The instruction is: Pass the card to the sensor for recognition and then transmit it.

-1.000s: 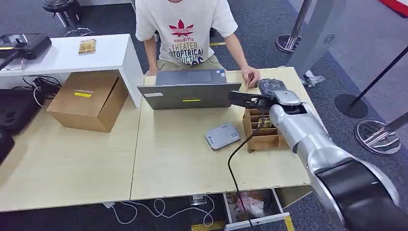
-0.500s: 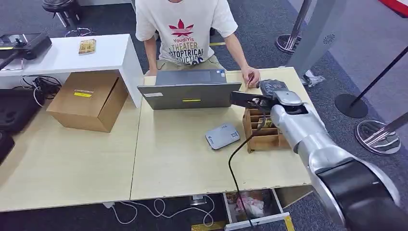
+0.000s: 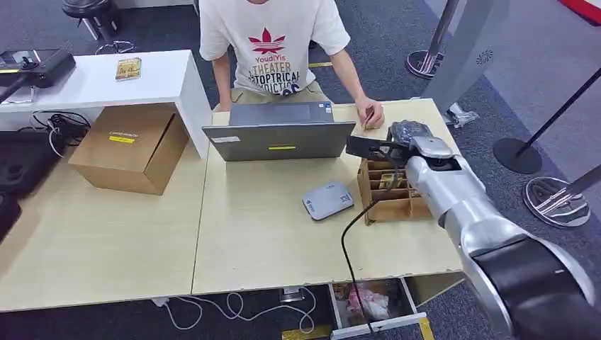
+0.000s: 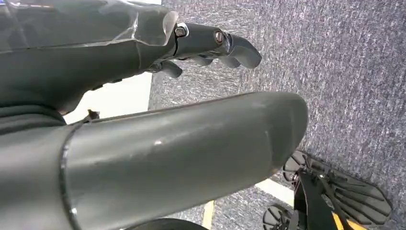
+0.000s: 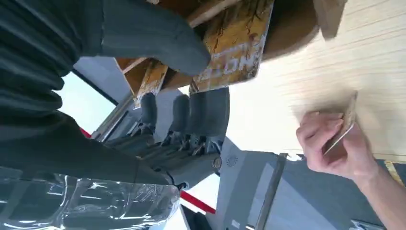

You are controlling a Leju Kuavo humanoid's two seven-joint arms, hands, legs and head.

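Drifting slightly right over the wooden card rack [image 3: 388,191], the right hand [image 3: 379,147] hangs empty, fingers apart; a person's hand [image 5: 335,143] beyond the rack holds the card [image 5: 345,125]; handover seems pending.

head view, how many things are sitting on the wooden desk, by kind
laptop: 1
grey card sensor: 1
cardboard box: 1
wooden card rack: 1
black case: 1
total: at least 5
The right hand hovers over the rack and a person's hand rests on the desk; neither is counted.
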